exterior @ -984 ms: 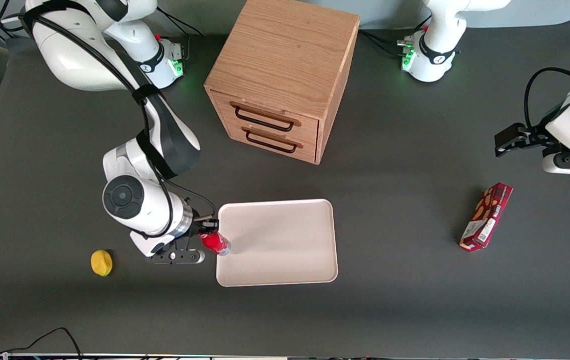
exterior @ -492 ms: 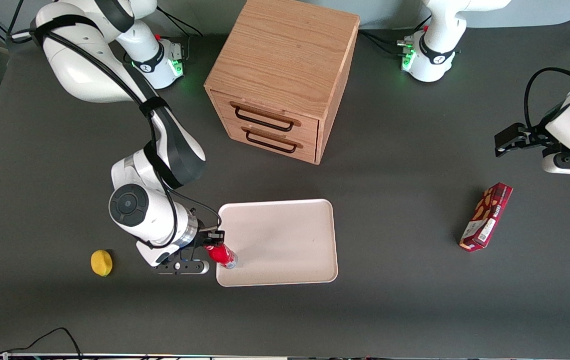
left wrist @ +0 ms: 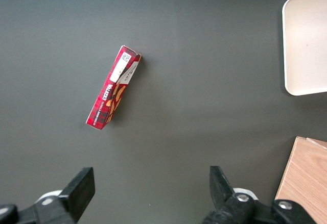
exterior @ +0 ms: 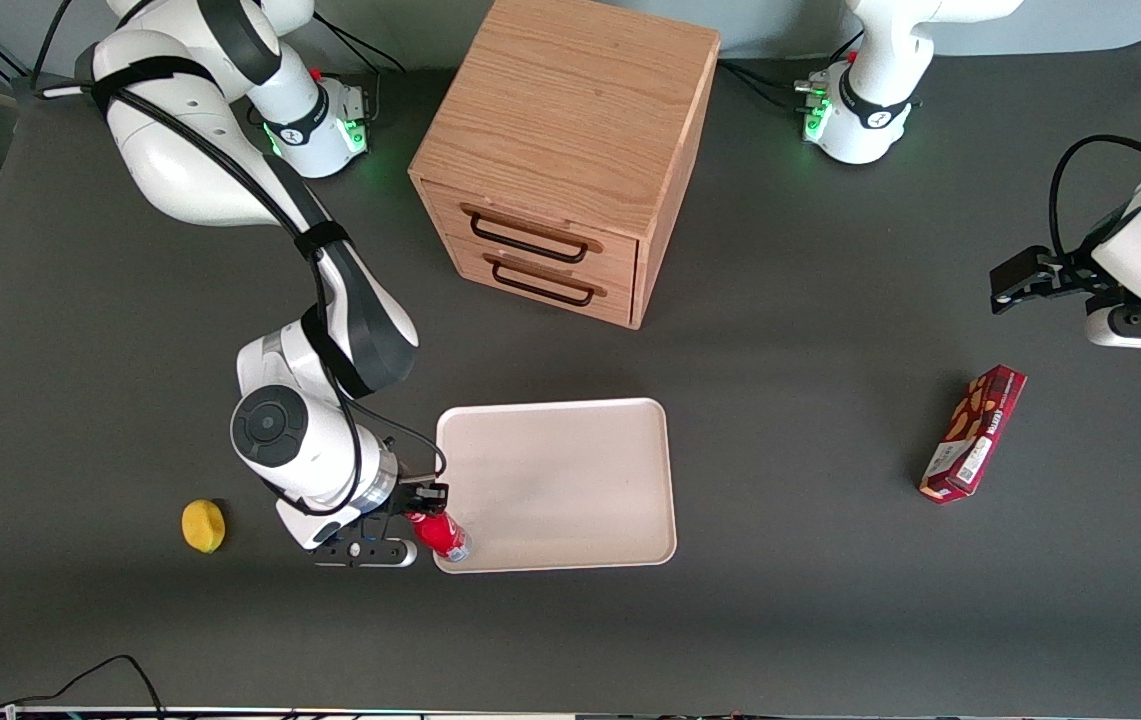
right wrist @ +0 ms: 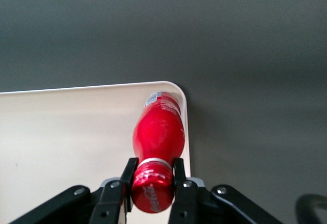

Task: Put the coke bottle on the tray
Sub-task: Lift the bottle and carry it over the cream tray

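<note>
Here the coke bottle (right wrist: 158, 132) is being held by its neck between the closed fingers of the gripper (exterior: 425, 505), over the tray (exterior: 570, 480) corner nearest the front camera. A yellow object (exterior: 203, 525) is lying toward the working arm's end.

Right arm (exterior: 325, 310): glossy white shell links, dark grey sleeve on the forearm, black cable strapped along it with black bands. Round grey joint cap (exterior: 268, 425) with concentric rings; silver ring at the wrist. Base collar black with white mark, red button, green light at about 3 o'clock of the base. Gripper (exterior: 422, 499): black body and fingers (right wrist: 180, 175), silver screw heads on the finger mounts; a dark bar with small holes and a white rim sits beneath the wrist.
</note>
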You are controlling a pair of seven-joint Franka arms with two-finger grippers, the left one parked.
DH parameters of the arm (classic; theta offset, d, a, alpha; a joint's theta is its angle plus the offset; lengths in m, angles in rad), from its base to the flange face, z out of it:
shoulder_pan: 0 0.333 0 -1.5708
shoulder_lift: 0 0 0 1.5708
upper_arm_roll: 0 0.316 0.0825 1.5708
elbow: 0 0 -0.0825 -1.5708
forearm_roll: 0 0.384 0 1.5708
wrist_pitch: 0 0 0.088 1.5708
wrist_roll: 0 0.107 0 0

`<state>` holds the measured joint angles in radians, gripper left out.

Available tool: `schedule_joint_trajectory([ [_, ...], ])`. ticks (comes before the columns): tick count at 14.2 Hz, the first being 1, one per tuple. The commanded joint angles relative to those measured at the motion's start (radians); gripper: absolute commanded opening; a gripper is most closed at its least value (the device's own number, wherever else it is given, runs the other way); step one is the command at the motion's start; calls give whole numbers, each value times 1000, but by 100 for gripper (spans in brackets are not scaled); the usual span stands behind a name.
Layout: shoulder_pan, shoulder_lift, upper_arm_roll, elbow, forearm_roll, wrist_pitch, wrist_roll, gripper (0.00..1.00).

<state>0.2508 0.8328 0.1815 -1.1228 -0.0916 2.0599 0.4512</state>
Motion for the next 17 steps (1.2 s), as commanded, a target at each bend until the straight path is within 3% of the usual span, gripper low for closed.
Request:
schedule_joint_trajectory([
  [1, 18, 23, -11, 49, -13, 3, -6, 0],
  [8, 18, 42, -7, 49, -5, 9, 6, 0],
  [9, 18, 42, -5, 49, -5, 9, 6, 24],
  [11, 18, 42, -5, 50, -5, 9, 6, 57],
  [13, 18, 37, -4, 54, -5, 9, -2, 71],
  [17, 16, 22, -2, 54, -7, 8, -9, 78],
])
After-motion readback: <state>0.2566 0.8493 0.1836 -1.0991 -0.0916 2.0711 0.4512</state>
